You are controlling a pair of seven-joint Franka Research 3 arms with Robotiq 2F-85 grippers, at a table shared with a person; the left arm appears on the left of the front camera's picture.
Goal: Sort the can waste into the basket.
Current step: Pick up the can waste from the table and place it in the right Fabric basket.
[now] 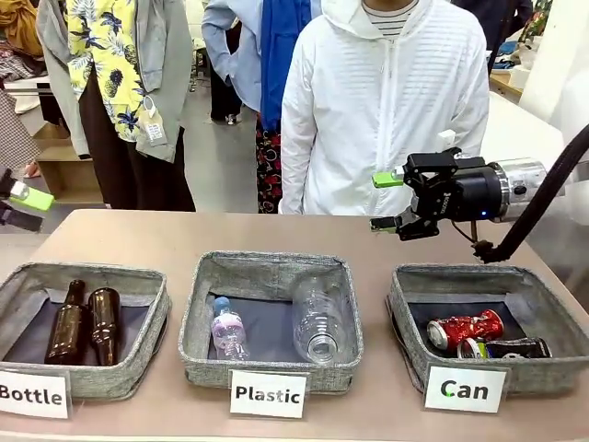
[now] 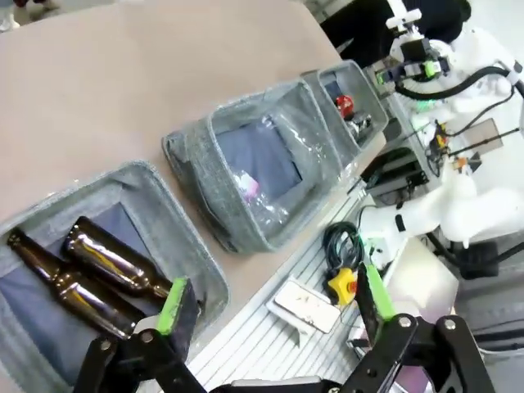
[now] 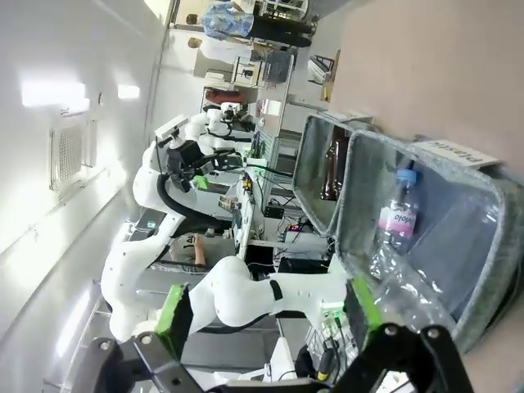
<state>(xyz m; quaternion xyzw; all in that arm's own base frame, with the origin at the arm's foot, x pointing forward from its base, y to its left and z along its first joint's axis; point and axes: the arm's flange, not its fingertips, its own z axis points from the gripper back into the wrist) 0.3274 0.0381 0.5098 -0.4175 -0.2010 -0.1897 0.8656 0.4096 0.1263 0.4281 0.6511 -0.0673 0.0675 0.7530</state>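
Both cans in Can basket (image 1: 405,304), toward its near side: red can (image 1: 465,328) crushed, shiny, silver end; black can (image 1: 512,348) dented, green-yellow print, touching it at 4 o'clock. Right gripper (image 1: 386,202) released, empty, above basket at 11 o'clock. Left gripper (image 2: 270,304) released, empty.

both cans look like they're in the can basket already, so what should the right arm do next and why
Probably just pull the right gripper back toward its side and stop. Its jaws are open and empty above the table, and the red can and the black can both lie inside the Can basket, so nothing seems left to sort.
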